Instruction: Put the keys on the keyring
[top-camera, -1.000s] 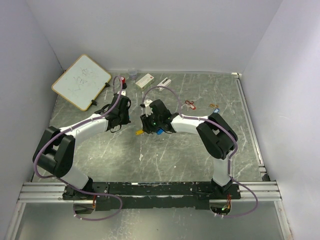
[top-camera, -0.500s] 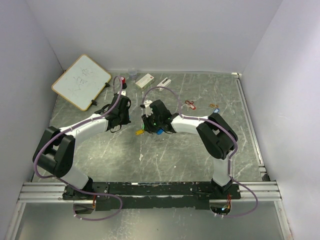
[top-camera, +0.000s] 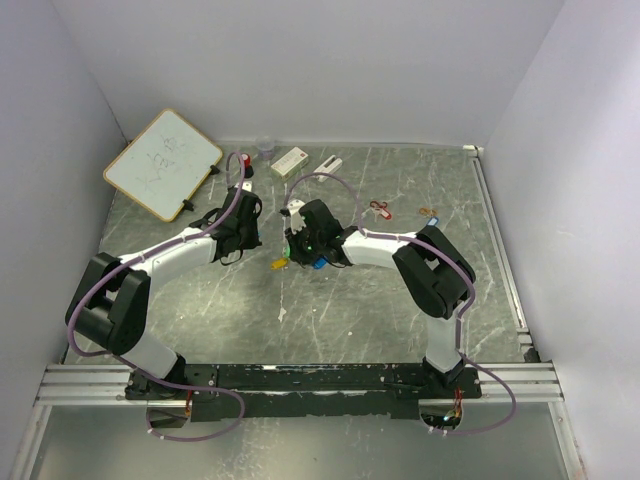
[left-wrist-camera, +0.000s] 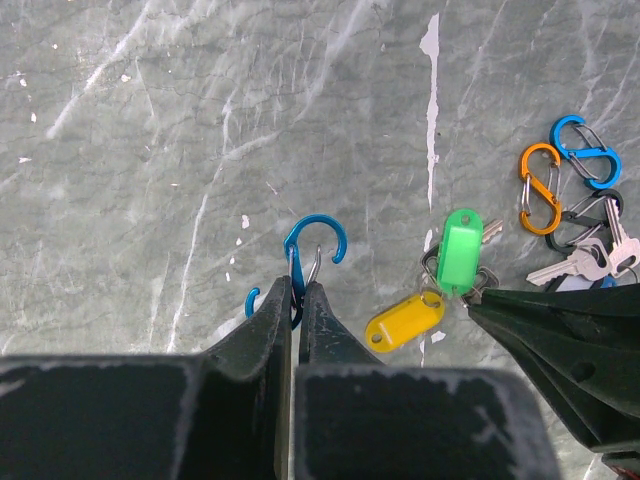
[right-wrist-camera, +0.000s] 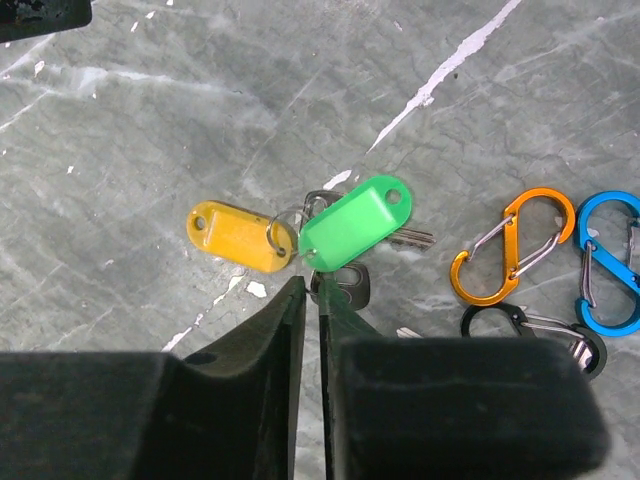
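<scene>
My left gripper (left-wrist-camera: 297, 285) is shut on a blue carabiner clip (left-wrist-camera: 318, 238) and holds it just over the tabletop. A green key tag (left-wrist-camera: 461, 250) and a yellow key tag (left-wrist-camera: 404, 322) lie to its right on one ring bunch. My right gripper (right-wrist-camera: 312, 288) is shut at the ring under the green tag (right-wrist-camera: 352, 222), beside the yellow tag (right-wrist-camera: 238, 236) and a black-headed key (right-wrist-camera: 348, 286). In the top view both grippers, left (top-camera: 250, 238) and right (top-camera: 297, 252), meet at mid-table. A red key tag (top-camera: 379, 208) lies apart, further right.
Orange (right-wrist-camera: 510, 245), blue (right-wrist-camera: 610, 265) and black (right-wrist-camera: 520, 325) carabiners and silver keys (left-wrist-camera: 580, 262) lie right of the tags. A whiteboard (top-camera: 162, 163), two white blocks (top-camera: 289, 160), a red-capped cylinder (top-camera: 245, 163) and a clear cup (top-camera: 265, 148) stand at the back.
Almost nothing has changed. The right gripper and the tag bunch have stayed in place. The left arm holds still.
</scene>
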